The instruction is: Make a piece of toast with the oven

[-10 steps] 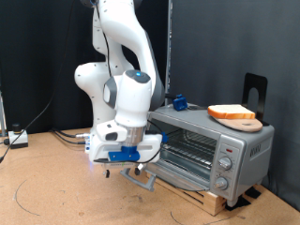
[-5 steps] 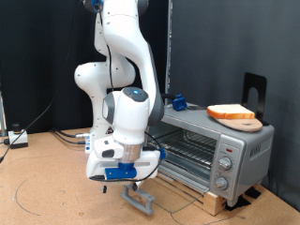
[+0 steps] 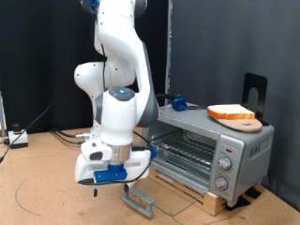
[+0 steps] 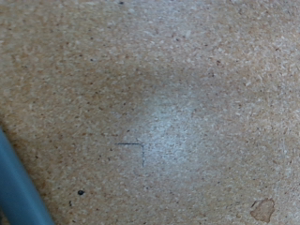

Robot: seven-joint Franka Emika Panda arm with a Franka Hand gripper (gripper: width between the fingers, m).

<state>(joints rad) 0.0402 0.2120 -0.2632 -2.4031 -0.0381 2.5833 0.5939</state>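
The silver-grey oven (image 3: 234,150) stands at the exterior view's right on a low wooden pallet. Its glass door (image 3: 167,190) is dropped open, with the grey bar handle (image 3: 139,200) down near the table. The piece of toast (image 3: 228,111) lies on a round wooden board (image 3: 246,122) on top of the oven. My gripper (image 3: 97,186) hangs low over the table, to the exterior view's left of the handle and apart from it. It holds nothing that I can see. The wrist view shows only bare brown tabletop (image 4: 159,103) and a blue-grey strip (image 4: 14,187) at one corner.
A small blue object (image 3: 178,100) sits on the oven's top at its back left. A black stand (image 3: 255,92) rises behind the board. Cables (image 3: 37,136) and a small box (image 3: 17,138) lie at the exterior view's far left. A black curtain forms the backdrop.
The oven door has swung from part open to fully down. My gripper has come off the handle and moved down and to the exterior view's left.
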